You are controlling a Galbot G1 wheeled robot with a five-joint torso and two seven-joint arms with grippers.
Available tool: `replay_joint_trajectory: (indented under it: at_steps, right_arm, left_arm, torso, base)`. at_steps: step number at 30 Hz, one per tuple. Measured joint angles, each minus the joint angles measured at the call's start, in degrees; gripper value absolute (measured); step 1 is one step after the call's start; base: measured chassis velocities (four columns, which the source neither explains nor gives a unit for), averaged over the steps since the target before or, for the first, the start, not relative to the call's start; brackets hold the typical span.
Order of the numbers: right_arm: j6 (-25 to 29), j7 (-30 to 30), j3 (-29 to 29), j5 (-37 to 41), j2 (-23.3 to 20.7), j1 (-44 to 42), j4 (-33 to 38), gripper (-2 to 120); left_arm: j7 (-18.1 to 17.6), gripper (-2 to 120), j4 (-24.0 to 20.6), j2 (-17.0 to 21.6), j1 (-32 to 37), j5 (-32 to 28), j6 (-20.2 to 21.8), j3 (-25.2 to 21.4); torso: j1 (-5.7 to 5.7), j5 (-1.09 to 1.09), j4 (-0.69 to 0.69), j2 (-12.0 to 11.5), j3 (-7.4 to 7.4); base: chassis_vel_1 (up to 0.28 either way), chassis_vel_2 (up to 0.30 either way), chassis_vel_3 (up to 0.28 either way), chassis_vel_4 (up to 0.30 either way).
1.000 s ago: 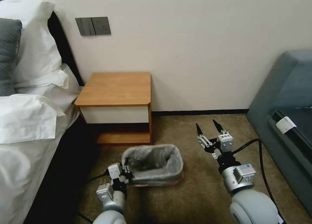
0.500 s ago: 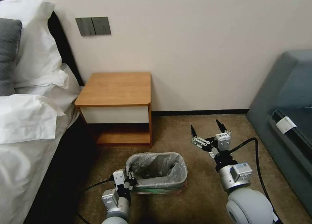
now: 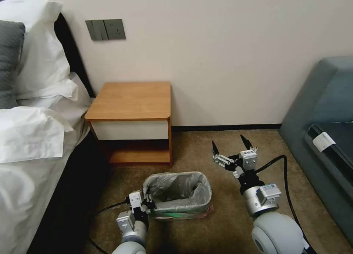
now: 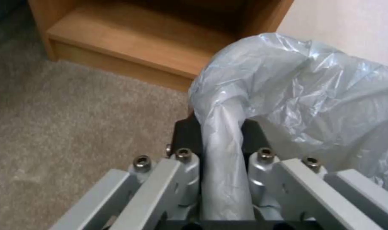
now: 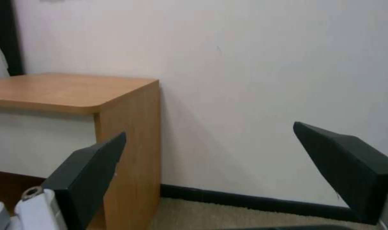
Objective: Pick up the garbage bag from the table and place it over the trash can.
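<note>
The trash can (image 3: 173,209) stands on the carpet in front of the table (image 3: 130,99). The grey translucent garbage bag (image 3: 176,184) lines it and folds over its rim; the film (image 4: 296,89) is crinkled. My left gripper (image 3: 148,202) is at the can's left side, shut on the bag-covered rim (image 4: 221,127). To the right of the can and higher, my right gripper (image 3: 228,141) stands open with nothing in it. In the right wrist view that gripper (image 5: 211,150) faces the wall beside the table (image 5: 66,91).
A bed with white bedding (image 3: 33,136) lies along the left, and a grey-blue sofa (image 3: 323,129) is at the right. The wall and its dark skirting (image 3: 228,127) close the back. The table's low shelf (image 4: 134,41) is just beyond the can.
The can, held by my left gripper, has come down and nearer to me on the carpet. My right gripper has shifted a little left and spread wider.
</note>
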Motion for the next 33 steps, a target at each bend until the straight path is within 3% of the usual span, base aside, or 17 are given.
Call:
replay_joint_trajectory:
  at_steps: [2,4,6,13,21,33]
  right_arm:
    - [0.2,0.1,0.0,0.0,0.0,0.0,-0.3,100]
    - [0.2,0.1,0.0,0.0,0.0,0.0,-0.3,100]
    - [0.3,0.2,0.0,0.2,0.0,-0.1,-0.3,100]
    - [0.3,0.2,-0.1,0.4,-0.1,0.1,-0.4,100]
    - [0.2,0.2,-0.9,0.7,-0.2,0.6,-0.5,100]
    - [0.0,0.4,-1.0,0.8,-0.4,0.2,0.3,100]
  left_arm:
    - [0.0,27,0.3,0.0,-0.3,0.4,0.2,-0.1]
    - [0.1,30,0.4,0.1,-0.3,0.5,0.2,-0.1]
    - [0.6,42,0.8,0.2,-0.7,0.8,0.3,-0.4]
    - [0.7,64,0.6,0.3,-0.8,0.8,0.9,-0.6]
    - [1.1,97,0.2,0.4,-0.6,2.5,1.0,-1.4]
    - [2.6,100,-0.4,0.2,-0.6,5.3,-2.0,-2.9]
  torso:
    - [0.00,0.00,0.00,0.0,0.00]
    - [0.00,0.00,0.00,0.0,0.00]
    - [0.00,0.00,0.00,0.0,0.00]
    - [0.00,-0.01,-0.01,0.0,0.00]
    - [0.01,-0.02,-0.01,0.0,0.01]
    - [0.00,-0.01,-0.01,0.0,0.00]
  base:
    - [0.000,0.000,0.000,0.000]
    - [0.000,0.000,0.000,0.000]
    - [0.000,0.000,0.000,0.000]
    - [0.000,0.000,0.000,0.000]
    - [0.000,0.000,0.000,0.000]
    - [0.000,0.000,0.000,0.000]
